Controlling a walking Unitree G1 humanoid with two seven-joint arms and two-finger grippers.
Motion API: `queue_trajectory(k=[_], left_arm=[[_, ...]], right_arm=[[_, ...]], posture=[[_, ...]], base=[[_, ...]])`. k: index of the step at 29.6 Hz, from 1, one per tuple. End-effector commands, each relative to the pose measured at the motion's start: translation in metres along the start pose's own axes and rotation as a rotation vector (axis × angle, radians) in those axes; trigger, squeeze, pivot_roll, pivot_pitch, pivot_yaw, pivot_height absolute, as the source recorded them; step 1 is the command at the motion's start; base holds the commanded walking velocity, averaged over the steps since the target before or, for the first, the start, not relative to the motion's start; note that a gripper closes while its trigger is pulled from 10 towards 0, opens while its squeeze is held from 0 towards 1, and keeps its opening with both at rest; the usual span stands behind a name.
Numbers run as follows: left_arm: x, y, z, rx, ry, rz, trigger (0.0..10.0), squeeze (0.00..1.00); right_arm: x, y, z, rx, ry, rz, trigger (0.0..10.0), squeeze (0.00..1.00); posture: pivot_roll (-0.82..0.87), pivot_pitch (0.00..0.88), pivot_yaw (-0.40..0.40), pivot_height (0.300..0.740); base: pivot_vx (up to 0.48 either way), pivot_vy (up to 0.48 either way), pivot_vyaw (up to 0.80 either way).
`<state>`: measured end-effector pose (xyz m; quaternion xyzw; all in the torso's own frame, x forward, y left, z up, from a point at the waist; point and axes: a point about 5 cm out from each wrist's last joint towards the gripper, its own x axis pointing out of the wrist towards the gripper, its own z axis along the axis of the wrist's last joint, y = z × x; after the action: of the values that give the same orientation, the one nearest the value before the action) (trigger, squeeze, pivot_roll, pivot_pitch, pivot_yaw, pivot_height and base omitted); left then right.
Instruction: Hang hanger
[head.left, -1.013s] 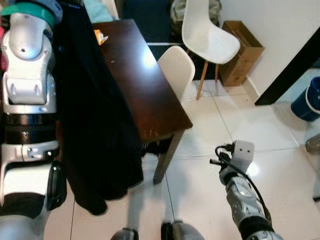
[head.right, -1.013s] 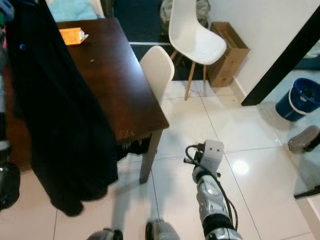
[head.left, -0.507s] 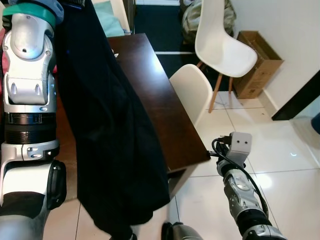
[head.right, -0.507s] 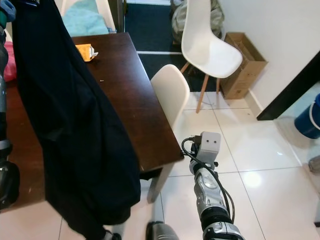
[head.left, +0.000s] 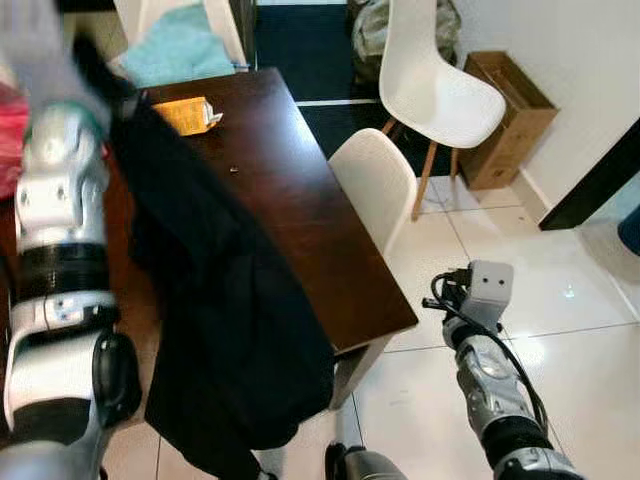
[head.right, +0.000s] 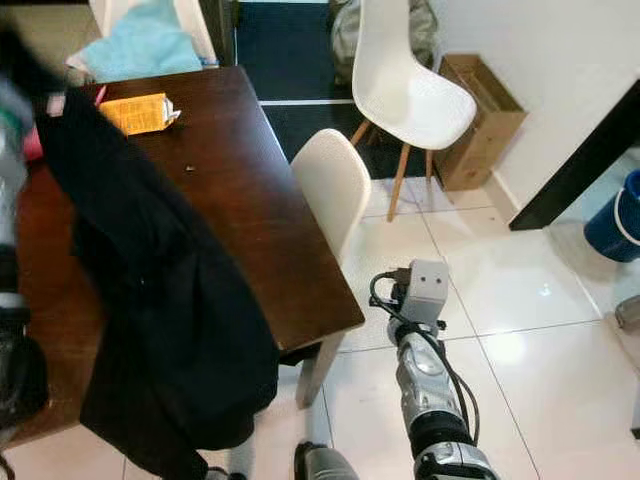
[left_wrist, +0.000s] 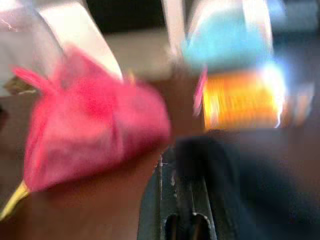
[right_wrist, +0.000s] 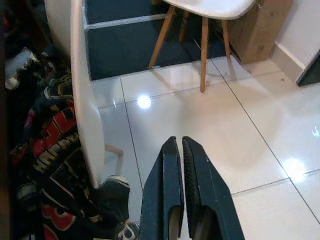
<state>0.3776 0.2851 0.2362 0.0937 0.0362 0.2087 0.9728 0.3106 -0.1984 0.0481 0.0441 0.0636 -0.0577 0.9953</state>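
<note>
A long black garment (head.left: 220, 330) hangs from the top of my raised left arm (head.left: 60, 250) and drapes over the near left part of the dark wooden table (head.left: 300, 210). No hanger can be made out. The left wrist view is blurred; there my left gripper (left_wrist: 182, 220) has its fingers close together with the black cloth (left_wrist: 250, 190) against them. My right arm (head.left: 488, 290) hangs low beside the table's corner. Its gripper (right_wrist: 181, 150) is shut and empty, pointing at the tiled floor.
An orange box (head.left: 185, 113) and a pink bag (left_wrist: 95, 130) lie on the table's far part. One white chair (head.left: 375, 185) is tucked at the table's right side, another (head.left: 435, 80) stands behind it by a cardboard box (head.left: 505, 115). Clothes (right_wrist: 55, 150) lie under the table.
My left arm has come down fast, blurred, and the black garment has dropped lower onto the table side. The head camera shifted. The right arm has hardly moved.
</note>
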Motion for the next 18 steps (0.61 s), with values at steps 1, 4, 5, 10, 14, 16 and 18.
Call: queue_trajectory(k=[1, 4, 5, 10, 14, 16, 18], left_arm=[[-0.002, -0.009, -0.040, 0.118, 0.138, -0.129, 10.0, 0.00], [-0.011, -0.018, -0.073, 0.108, 0.296, -0.287, 10.0, 0.00], [-0.015, -0.020, -0.078, 0.110, 0.314, -0.332, 10.0, 0.33], [-0.026, -0.025, -0.087, 0.113, 0.353, -0.436, 10.0, 1.00], [-0.038, -0.019, -0.076, 0.187, 0.237, -0.470, 10.0, 1.00], [-0.042, -0.019, -0.065, 0.224, 0.155, -0.474, 10.0, 1.00], [-0.048, -0.019, -0.047, 0.273, 0.039, -0.435, 10.0, 1.00]], right_arm=[[0.000, -0.002, 0.000, -0.002, -0.002, 0.000, 10.0, 0.00], [0.001, -0.002, 0.003, -0.003, -0.013, 0.003, 10.0, 0.00], [0.001, -0.001, 0.003, -0.003, -0.016, 0.004, 10.0, 0.00], [0.000, -0.001, 0.003, -0.007, -0.018, 0.011, 10.0, 0.00], [-0.001, 0.000, 0.003, -0.016, -0.018, 0.022, 10.0, 0.00], [-0.001, 0.000, 0.003, -0.018, -0.017, 0.023, 10.0, 0.00], [0.000, 0.000, 0.003, -0.019, -0.016, 0.025, 10.0, 0.00]], posture=[[0.01, 0.048, 0.019, 0.740], [0.01, 0.052, 0.019, 0.740], [0.01, 0.052, 0.019, 0.740], [0.02, 0.058, 0.014, 0.740], [0.02, 0.060, 0.015, 0.740], [0.02, 0.060, 0.013, 0.740], [0.03, 0.060, 0.011, 0.740]], base=[[0.000, 0.000, 0.00], [0.000, 0.000, 0.00], [0.000, 0.000, 0.00], [0.000, 0.000, 0.00], [0.000, 0.000, 0.00], [0.000, 0.000, 0.00], [0.000, 0.000, 0.00]])
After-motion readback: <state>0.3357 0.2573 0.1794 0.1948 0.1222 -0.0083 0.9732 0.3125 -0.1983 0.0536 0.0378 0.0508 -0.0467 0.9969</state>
